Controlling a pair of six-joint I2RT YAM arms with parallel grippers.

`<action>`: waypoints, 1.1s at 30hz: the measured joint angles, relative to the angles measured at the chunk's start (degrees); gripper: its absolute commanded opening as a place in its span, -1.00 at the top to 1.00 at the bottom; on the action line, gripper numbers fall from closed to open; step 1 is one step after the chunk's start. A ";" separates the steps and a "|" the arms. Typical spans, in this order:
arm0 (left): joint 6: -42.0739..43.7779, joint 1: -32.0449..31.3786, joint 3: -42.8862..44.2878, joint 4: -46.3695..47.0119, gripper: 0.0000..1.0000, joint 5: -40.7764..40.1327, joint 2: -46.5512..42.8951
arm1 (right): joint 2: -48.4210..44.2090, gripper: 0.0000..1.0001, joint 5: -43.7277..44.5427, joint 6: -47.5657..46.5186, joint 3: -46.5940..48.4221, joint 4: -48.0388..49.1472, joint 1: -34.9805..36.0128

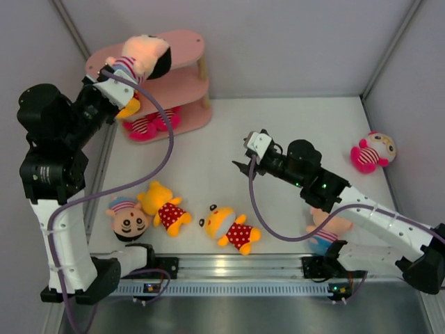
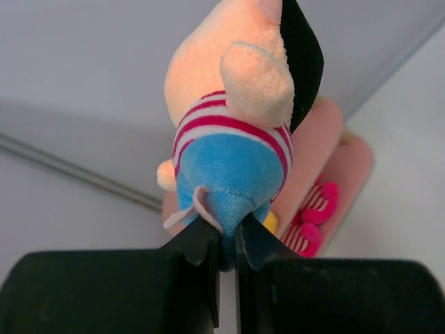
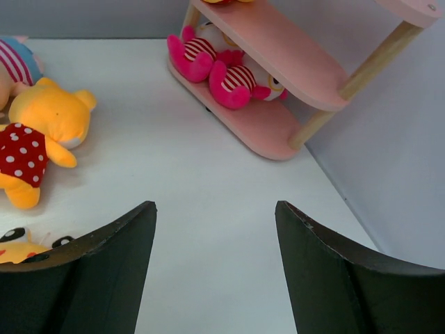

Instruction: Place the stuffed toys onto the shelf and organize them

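**Asker:** What is the left claw doing?

**Describer:** The left claw [image 2: 224,243] is clenched on a boy doll [image 2: 233,118]. It pinches the seat of the doll's blue shorts, and the doll's head points away from the claw. Seen from above, the doll overlaps the left end of the top board of the pink shelf [image 1: 186,40]. The shelf stands at the far left corner of the white desk [image 1: 208,156]. I cannot tell whether the doll touches the board.

**Asker:** Is anything on the shelf?

**Describer:** Pink striped plush [image 3: 233,75] lies on the lowest board. I cannot tell whether it is one toy or two.

**Asker:** And the right claw?

**Describer:** The right claw [image 3: 215,209] is released, its two fingers wide apart with nothing between them. It hovers over bare desk near the middle and faces the shelf.

**Asker:** Which toys lie on the desk?

**Describer:** Along the near edge, from the left, a second boy doll [image 1: 127,218] lies right against a yellow bear [image 1: 164,207] in a red dotted outfit. A second yellow bear [image 1: 231,228] is just beside them. A third boy doll [image 1: 327,233] lies partly hidden under the right arm. A pink doll [image 1: 373,152] lies by the right wall, well apart from the rest.
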 measured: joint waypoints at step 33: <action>38.14 -8.44 -16.59 45.83 1.00 -66.29 28.72 | -13.68 -0.41 4.07 9.62 -10.43 -0.46 0.00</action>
